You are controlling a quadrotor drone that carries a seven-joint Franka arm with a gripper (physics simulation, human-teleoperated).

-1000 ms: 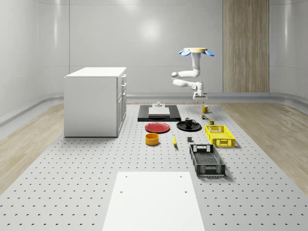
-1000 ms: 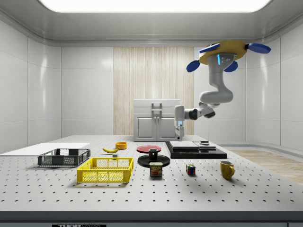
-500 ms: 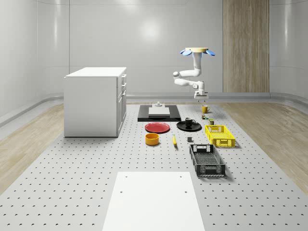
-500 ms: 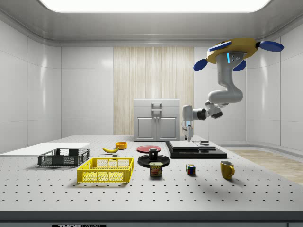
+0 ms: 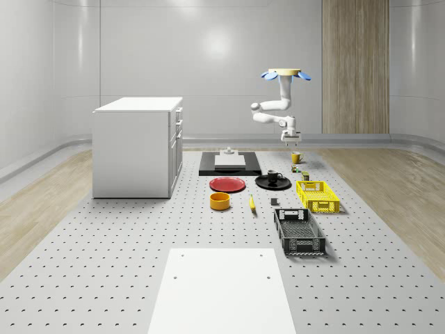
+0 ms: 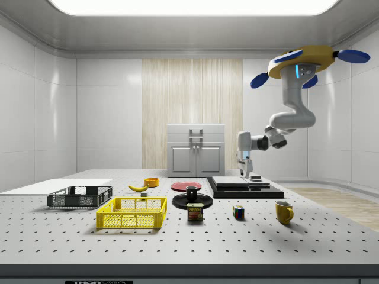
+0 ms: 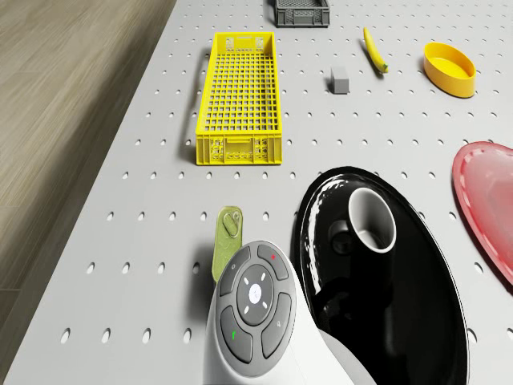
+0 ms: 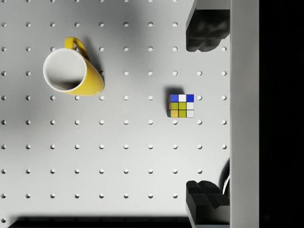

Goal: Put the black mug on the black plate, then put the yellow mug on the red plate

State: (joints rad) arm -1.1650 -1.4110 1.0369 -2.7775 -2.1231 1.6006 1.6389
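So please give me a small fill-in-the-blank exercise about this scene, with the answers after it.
1. The black mug stands on the ____ plate.
2. The yellow mug stands on the table, and its colour matches the ____ crate.
3. The fingers are open and hold ____.
4. In the wrist view, a ____ cube lies beside the yellow mug.

Answers: black; yellow; nothing; puzzle

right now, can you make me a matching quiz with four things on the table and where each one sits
Things:
1. black mug
2. yellow mug
3. banana
4. cube

Places:
A. bare table, by the cube
B. on the black plate
C. between the yellow mug and the Spam can
D. between the orange bowl and a small grey block

Pairs: 1-B, 2-A, 3-D, 4-C
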